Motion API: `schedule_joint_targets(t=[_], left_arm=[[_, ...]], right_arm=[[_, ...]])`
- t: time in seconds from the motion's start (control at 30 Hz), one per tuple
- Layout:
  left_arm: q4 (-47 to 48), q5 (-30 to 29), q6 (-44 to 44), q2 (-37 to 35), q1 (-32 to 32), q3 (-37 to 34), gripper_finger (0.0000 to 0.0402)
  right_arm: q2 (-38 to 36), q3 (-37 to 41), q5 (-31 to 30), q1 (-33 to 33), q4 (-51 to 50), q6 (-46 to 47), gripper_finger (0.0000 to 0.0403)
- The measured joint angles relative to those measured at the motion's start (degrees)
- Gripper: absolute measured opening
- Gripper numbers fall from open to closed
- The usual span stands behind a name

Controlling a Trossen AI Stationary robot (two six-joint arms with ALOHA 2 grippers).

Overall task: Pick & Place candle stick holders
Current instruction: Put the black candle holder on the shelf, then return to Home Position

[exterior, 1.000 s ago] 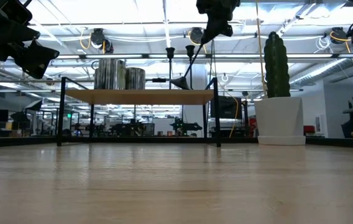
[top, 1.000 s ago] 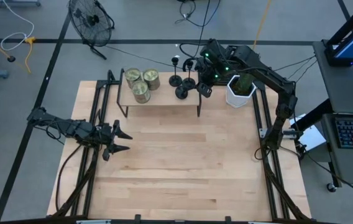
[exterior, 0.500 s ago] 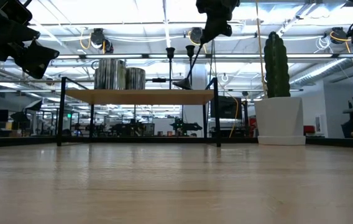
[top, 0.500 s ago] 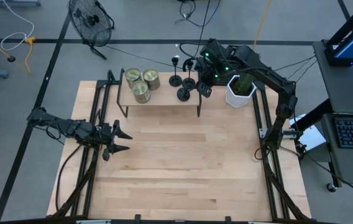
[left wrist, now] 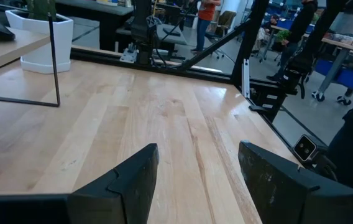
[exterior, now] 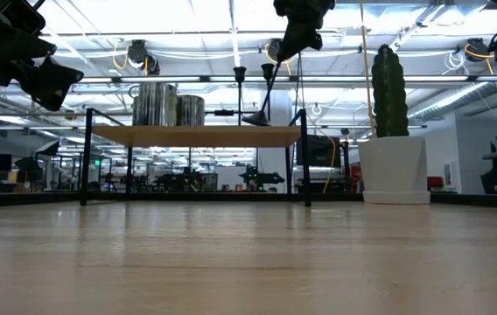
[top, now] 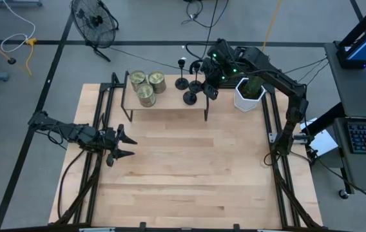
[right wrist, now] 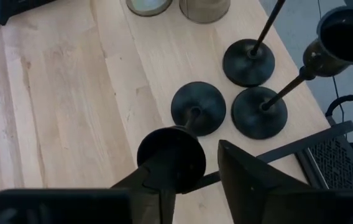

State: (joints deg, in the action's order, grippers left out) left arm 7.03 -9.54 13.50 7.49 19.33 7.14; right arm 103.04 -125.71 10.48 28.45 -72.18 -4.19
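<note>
Three black candle stick holders stand on the right end of a low wooden shelf (top: 170,106). Two of them (right wrist: 248,62) (right wrist: 259,112) are upright on their disc bases. The third (right wrist: 196,109) is tilted, and its cup top (right wrist: 171,155) lies between the fingers of my right gripper (right wrist: 192,186). That gripper is open and hangs over the shelf's right end (top: 209,87), slanting down. My left gripper (top: 126,145) is open and holds nothing, level over the table's left side. My right gripper has the tilted holder's cup top (right wrist: 164,163) against the inner side of one finger (right wrist: 144,190). The other finger (right wrist: 251,183) stands clear of the cup. The fingers come slanting down from the table's far right. The holder's disc base (right wrist: 196,109) is on the shelf.
Three metal cans (top: 145,87) stand on the shelf's left end. A white pot with a cactus (top: 249,93) is just right of the shelf, close under my right arm. Bare table stretches in front of the shelf (top: 189,167).
My right gripper's fingers have parted around the tilted holder's cup while the arm stayed in place. The holder remains tilted with its base on the shelf.
</note>
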Motion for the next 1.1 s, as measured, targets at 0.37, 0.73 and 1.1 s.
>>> schedule_joint_targets(t=[0.37, 0.73, 1.1], left_arm=[[0.00, 0.00, 0.08, 0.00, 0.00, 0.00, 0.0232], [0.02, 0.00, 0.07, 0.00, -0.02, 0.00, 0.0232], [0.02, 0.00, 0.04, 0.00, 0.00, 0.00, 0.0232]], right_arm=[[0.00, 0.00, -0.13, 0.00, 3.98, -1.29, 0.0134], [0.00, 0.00, -0.13, 0.04, 9.01, -2.56, 0.0135], [0.00, 0.02, -0.13, 0.02, 12.25, -3.19, 0.0137]])
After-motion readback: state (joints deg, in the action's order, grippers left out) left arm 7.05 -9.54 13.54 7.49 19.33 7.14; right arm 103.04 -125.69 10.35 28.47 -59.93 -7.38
